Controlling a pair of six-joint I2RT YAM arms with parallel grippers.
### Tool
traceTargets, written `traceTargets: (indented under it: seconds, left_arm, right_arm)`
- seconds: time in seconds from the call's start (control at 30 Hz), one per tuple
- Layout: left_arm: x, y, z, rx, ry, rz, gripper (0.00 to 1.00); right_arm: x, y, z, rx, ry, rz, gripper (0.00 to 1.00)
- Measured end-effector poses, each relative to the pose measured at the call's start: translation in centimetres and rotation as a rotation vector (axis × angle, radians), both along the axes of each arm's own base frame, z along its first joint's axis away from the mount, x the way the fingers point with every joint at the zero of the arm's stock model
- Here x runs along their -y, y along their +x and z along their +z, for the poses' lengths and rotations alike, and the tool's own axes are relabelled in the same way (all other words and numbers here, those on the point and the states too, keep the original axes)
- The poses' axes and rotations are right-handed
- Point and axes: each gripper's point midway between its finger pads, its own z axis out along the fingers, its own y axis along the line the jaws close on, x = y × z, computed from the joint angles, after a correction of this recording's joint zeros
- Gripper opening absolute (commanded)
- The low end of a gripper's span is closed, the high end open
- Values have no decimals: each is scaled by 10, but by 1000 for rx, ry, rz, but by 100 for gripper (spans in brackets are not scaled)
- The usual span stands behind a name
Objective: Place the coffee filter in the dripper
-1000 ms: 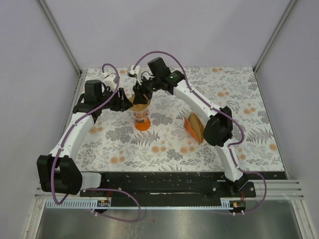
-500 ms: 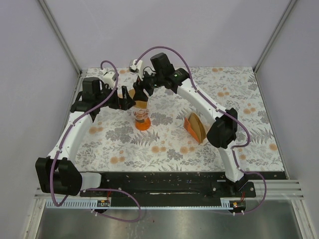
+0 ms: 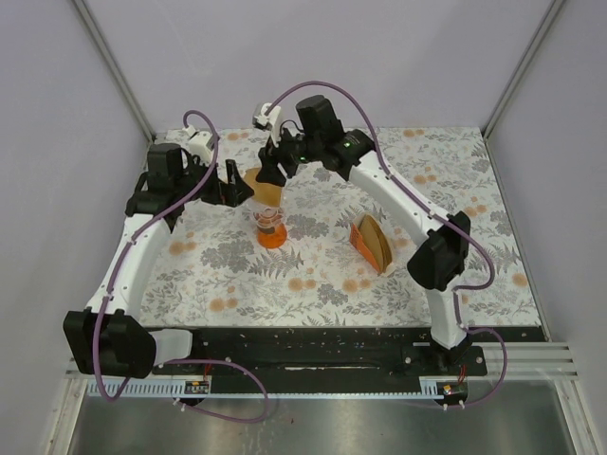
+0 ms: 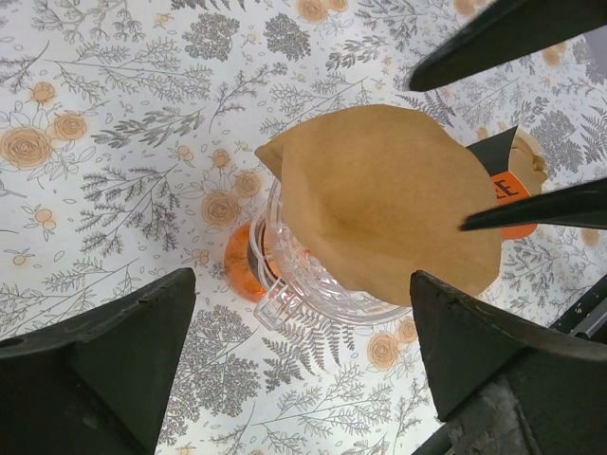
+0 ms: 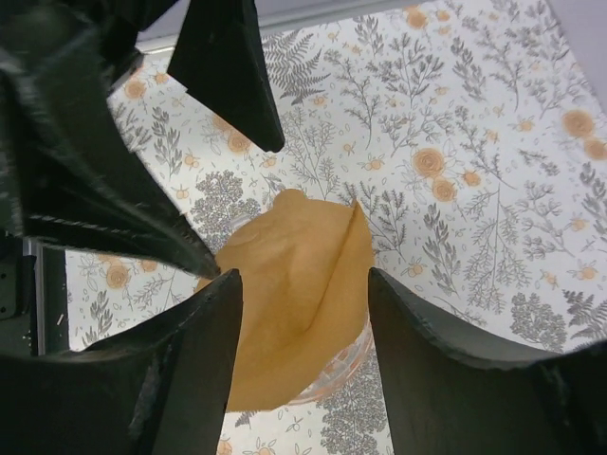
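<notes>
Hovering just left of the dripper (image 4: 302,281), left gripper (image 3: 229,187) is spread, empty. Coffee filter (image 4: 384,213) sits in dripper mouth, upper part sticking out; placement looks done, maybe needs seating. Right gripper (image 3: 270,172) above it, spread, empty.

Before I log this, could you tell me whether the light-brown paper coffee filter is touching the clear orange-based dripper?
Touching: the left wrist view shows the light-brown paper filter resting in the funnel of the clear orange-based dripper.

White arm links (image 3: 130,261), black joints (image 3: 438,261), looping purple cables (image 3: 314,89).
</notes>
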Motion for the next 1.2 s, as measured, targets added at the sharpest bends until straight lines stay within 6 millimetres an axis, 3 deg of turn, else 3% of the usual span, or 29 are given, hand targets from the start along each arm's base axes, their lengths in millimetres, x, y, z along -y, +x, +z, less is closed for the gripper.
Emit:
traceTargets:
  seconds: [0.1, 0.23, 0.4, 0.8, 1.03, 1.2]
  left_arm:
    - [-1, 0, 3, 8, -4, -1, 99]
    - [-1, 0, 4, 8, -6, -2, 99]
    - [-6, 1, 5, 7, -9, 13, 99]
    - [-35, 11, 16, 25, -28, 96, 99]
    - [-37, 10, 9, -5, -53, 118, 99]
    - [-35, 8, 1, -38, -76, 126, 99]
  right_arm:
    - [8, -6, 21, 41, 37, -17, 55]
    - [14, -12, 38, 74, 80, -30, 24]
    - [13, -19, 22, 40, 67, -27, 6]
    - [10, -18, -41, -61, -78, -60, 0]
    - [-14, -33, -94, -94, -236, -10, 0]
    - [-20, -38, -107, -95, -294, -1, 0]
